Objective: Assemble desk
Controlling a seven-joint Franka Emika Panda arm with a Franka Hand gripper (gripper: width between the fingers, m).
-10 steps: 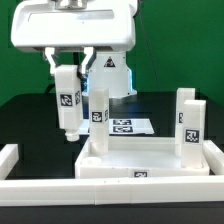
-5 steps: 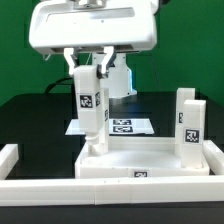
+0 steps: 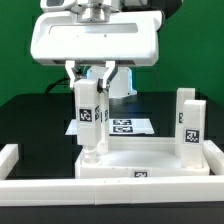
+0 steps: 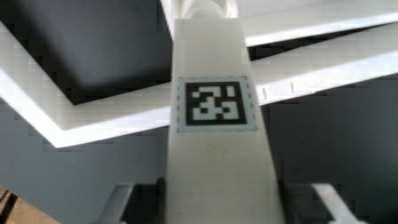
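Note:
My gripper is shut on the upper part of a white block leg, which hangs upright with its square tag facing the camera. The leg's lower end is at the front corner of the desk top on the exterior view's left; whether it touches there I cannot tell. A second leg stands upright on the desk top's right side. In the wrist view the held leg runs away from the gripper between both fingers, with the desk top's white rim below.
The marker board lies flat behind the desk top. White border rails run along the exterior view's left, the front and the right. A white robot base stands behind the gripper.
The gripper has carried the leg toward the exterior view's right and a little lower, from beside the desk top to over its left front corner. The right leg has not moved.

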